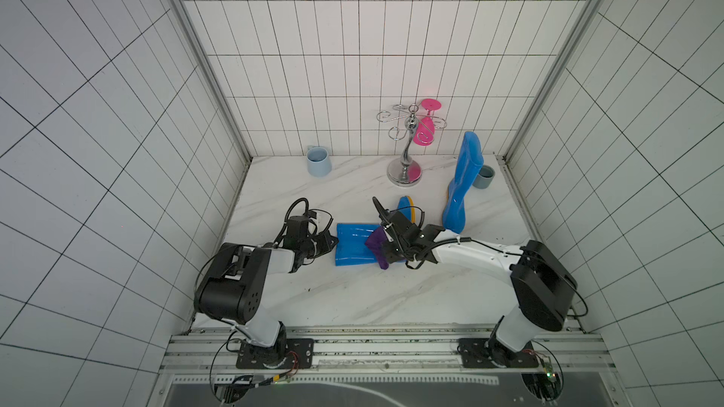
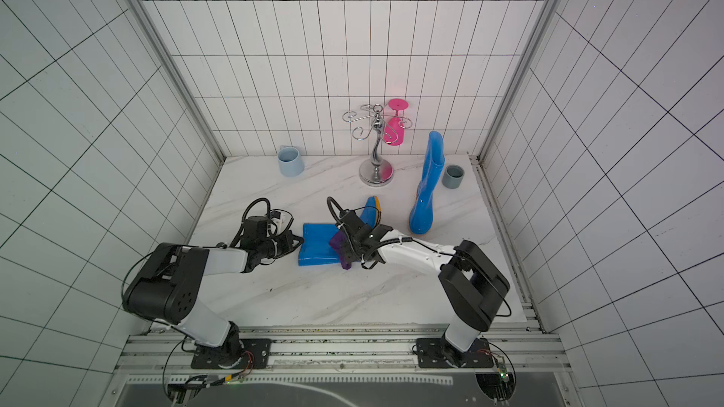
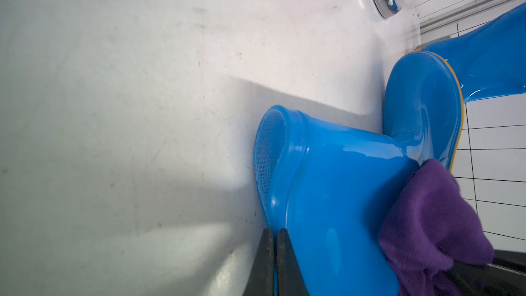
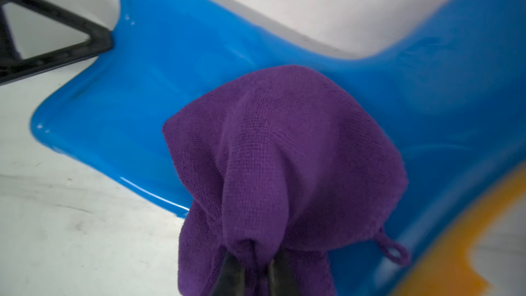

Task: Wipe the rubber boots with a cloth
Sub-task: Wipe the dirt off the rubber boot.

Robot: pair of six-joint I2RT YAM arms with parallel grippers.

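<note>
Lying rubber boot (image 1: 352,246): glossy bright blue, on its side at centre frame in both top views, shaft mouth toward frame left, orange-yellow sole edge showing; left gripper (image 3: 274,233): fingers pressed together, pinching the shaft's rim; right gripper (image 4: 253,254): clamped on the purple cloth (image 4: 284,152), bunched and lying against the shaft near the ankle; standing rubber boot (image 1: 460,185): upright, right of centre, just beside a grey cup (image 1: 484,176); chrome glass rack (image 1: 405,158): upper centre, pink wine glass (image 1: 425,131) hanging; pale blue mug (image 1: 318,161): left of the rack, well apart; marble tabletop (image 1: 352,299).
</note>
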